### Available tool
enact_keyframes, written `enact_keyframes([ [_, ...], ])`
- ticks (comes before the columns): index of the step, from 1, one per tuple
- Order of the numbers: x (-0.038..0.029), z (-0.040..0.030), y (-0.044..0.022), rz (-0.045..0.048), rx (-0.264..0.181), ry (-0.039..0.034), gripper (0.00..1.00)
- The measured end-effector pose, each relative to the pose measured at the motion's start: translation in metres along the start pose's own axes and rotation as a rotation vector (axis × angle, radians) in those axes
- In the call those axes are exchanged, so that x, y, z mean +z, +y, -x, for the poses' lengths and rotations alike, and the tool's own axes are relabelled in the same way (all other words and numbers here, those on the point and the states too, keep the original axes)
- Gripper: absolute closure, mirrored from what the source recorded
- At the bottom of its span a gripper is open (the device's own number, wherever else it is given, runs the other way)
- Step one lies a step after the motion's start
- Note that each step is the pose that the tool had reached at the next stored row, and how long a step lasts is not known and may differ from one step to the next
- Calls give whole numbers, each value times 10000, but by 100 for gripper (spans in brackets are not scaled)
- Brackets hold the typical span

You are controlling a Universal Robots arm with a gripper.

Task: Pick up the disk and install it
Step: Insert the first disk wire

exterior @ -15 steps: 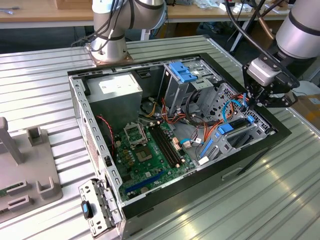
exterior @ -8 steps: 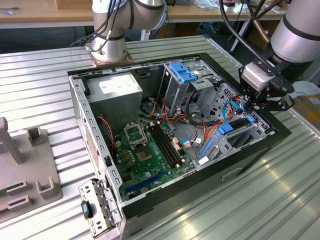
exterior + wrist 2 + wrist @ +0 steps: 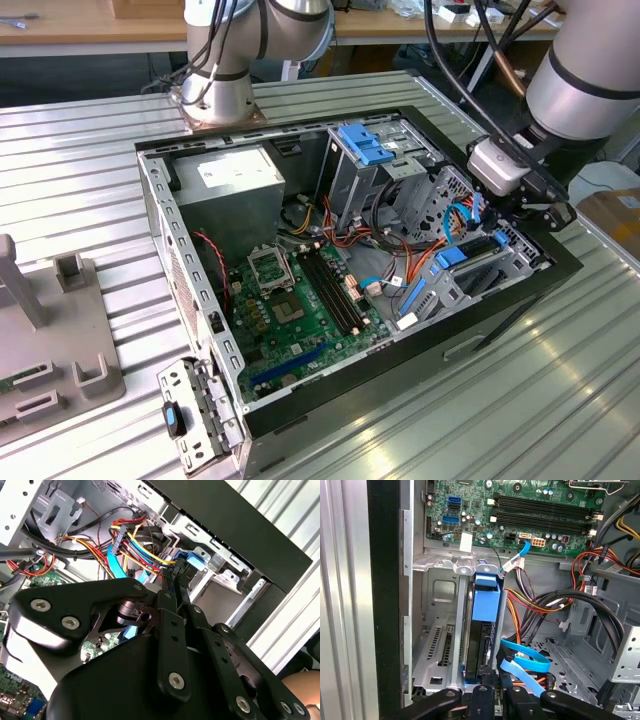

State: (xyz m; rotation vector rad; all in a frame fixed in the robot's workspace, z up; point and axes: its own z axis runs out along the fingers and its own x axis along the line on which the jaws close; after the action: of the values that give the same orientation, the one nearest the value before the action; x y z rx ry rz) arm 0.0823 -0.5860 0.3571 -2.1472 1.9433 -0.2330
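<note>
The disk (image 3: 481,630), a dark drive in a bright blue carrier, stands on edge in a slot of the metal drive cage (image 3: 437,645) at the case's front corner. In the exterior view its blue carrier (image 3: 452,256) shows in the cage on the exterior view's right. My gripper (image 3: 498,692) sits at the disk's near end, jaws drawn close together on the carrier's edge. In the second wrist view the black fingers (image 3: 170,605) reach toward the blue carrier (image 3: 194,560). The exterior view shows the gripper (image 3: 522,208) just above the cage.
The open computer case (image 3: 300,150) lies on a ribbed metal table. Blue data cables (image 3: 525,657) and red, yellow and orange wires (image 3: 545,602) hang right beside the disk. A ribbed blue flap (image 3: 366,148) lies at the back, on top of a metal drive bay. Grey fixture (image 3: 55,340) at the left.
</note>
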Motion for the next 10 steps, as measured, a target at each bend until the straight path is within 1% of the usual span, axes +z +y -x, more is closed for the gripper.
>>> enact_keyframes([
  [2,-5,-10,30,-13,0,1,84],
  [4,-5,-12,47,-16,0,0,84],
  [5,6,-18,58,-17,-1,-1,84],
  [8,17,-23,65,-18,-1,3,84],
  [9,19,-23,71,-65,-2,7,84],
  [10,23,-22,80,-253,-18,26,84],
])
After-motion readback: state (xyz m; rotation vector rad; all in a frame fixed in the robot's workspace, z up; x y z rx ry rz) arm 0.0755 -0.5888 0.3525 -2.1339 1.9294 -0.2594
